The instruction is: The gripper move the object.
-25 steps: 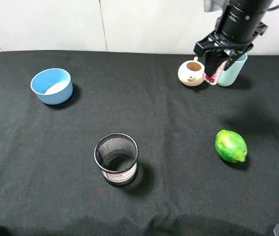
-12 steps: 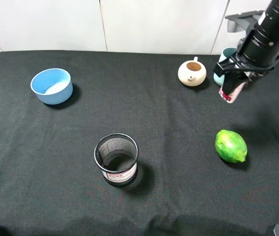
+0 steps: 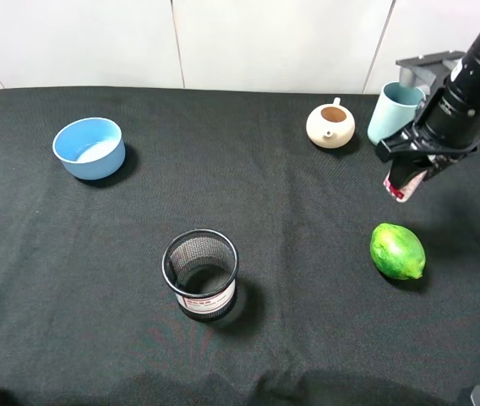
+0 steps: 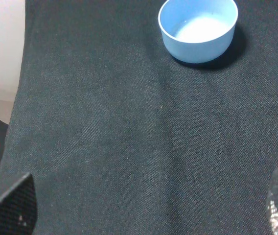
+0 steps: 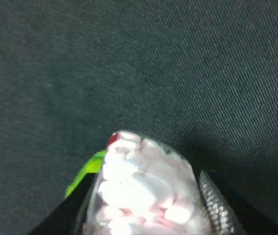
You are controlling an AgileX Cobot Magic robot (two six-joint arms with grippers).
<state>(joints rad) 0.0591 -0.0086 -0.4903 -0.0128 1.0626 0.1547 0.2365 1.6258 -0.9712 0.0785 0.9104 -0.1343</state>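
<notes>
At the right of the exterior high view, my right gripper (image 3: 407, 173) is shut on the object (image 3: 403, 184), a small white bottle with a red and pink label. It hangs tilted above the black cloth, beyond the green fruit (image 3: 397, 250). The right wrist view shows the bottle (image 5: 144, 193) up close between the fingers (image 5: 212, 205), with a sliver of the green fruit (image 5: 87, 171) behind it. The left gripper shows only as two dark finger corners (image 4: 11, 205) low over the cloth; its jaws stand wide open.
A cream teapot (image 3: 330, 124) and a pale teal cup (image 3: 390, 112) stand at the back right. A blue bowl (image 3: 90, 147) sits at the back left, also in the left wrist view (image 4: 198, 28). A black mesh pen holder (image 3: 200, 274) stands front centre.
My right gripper has carried the bottle from between the teapot and the teal cup rightward and toward the front, now closer to the green fruit.
</notes>
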